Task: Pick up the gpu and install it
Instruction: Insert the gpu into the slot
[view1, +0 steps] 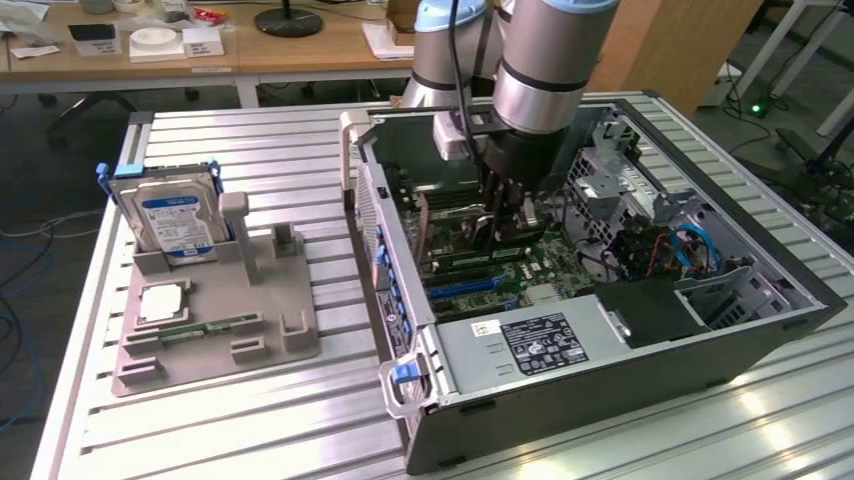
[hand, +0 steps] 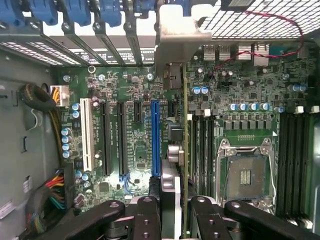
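Pincer (hand: 172, 210): clamped on the graphics card (hand: 184, 125), edge-on above the board.
Risk: card looked offset from the blue slot (hand: 155, 137); pressing down could jam it.

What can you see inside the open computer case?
Inside the computer case are the motherboard, an empty processor socket and the gpu held edge-on by the end effector, which covers the board beneath.

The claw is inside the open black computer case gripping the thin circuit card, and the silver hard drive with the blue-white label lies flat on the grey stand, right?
Not flat: the exterior view shows the silver hard drive with the blue-white label standing upright in the grey stand. The claw is inside the black computer case, gripping the thin circuit card.
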